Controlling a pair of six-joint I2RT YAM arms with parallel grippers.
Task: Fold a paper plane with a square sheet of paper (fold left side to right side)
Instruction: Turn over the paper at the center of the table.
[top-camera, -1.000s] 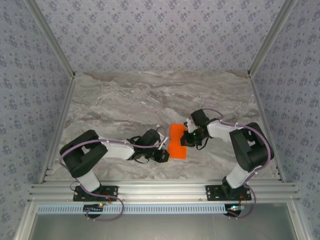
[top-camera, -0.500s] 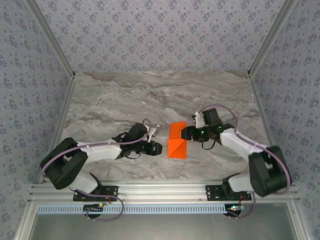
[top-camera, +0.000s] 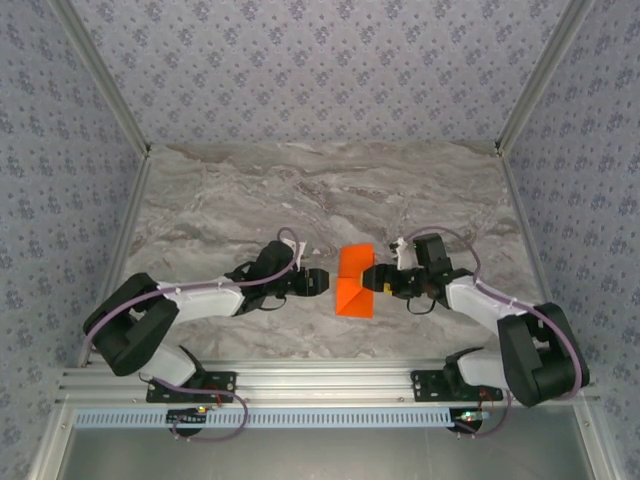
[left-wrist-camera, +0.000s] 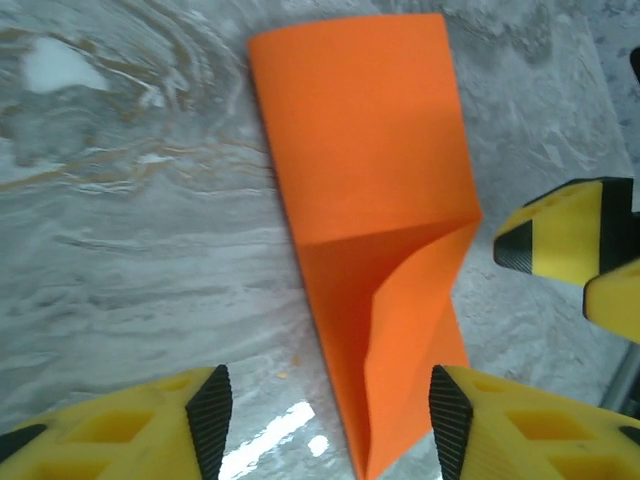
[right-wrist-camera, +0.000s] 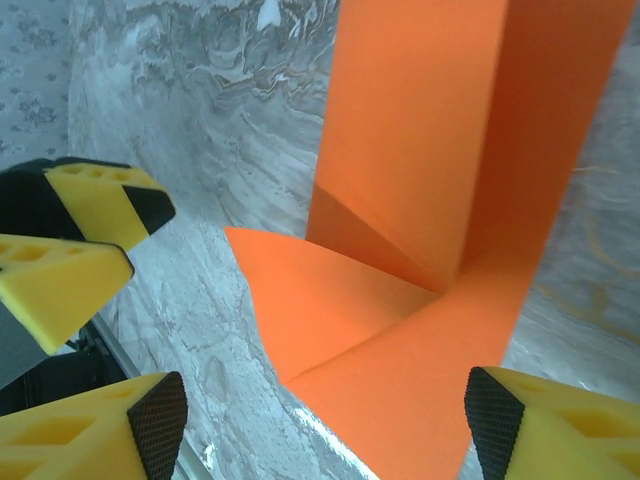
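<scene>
The orange sheet of paper (top-camera: 353, 281) lies on the marble table, folded into a narrow strip with one corner flap turned up near its front end. In the left wrist view the paper (left-wrist-camera: 365, 150) runs away from my left gripper (left-wrist-camera: 330, 425), its near tip reaching between the open fingers. My left gripper (top-camera: 323, 283) sits just left of the paper, my right gripper (top-camera: 378, 284) just right of it. In the right wrist view the raised flap and the paper (right-wrist-camera: 420, 150) lie in front of my open right gripper (right-wrist-camera: 325, 425). Nothing is held.
The grey marble table (top-camera: 250, 200) stretches behind the paper. Aluminium frame rails (top-camera: 320, 380) run along the near edge, and patterned walls enclose the sides. Each wrist view catches the other gripper's yellow fingers (left-wrist-camera: 570, 240) (right-wrist-camera: 80, 235) across the paper.
Both grippers have let go and risen a little, staying on either side of the paper. The paper's folds stand a little open, with its corner flap still raised.
</scene>
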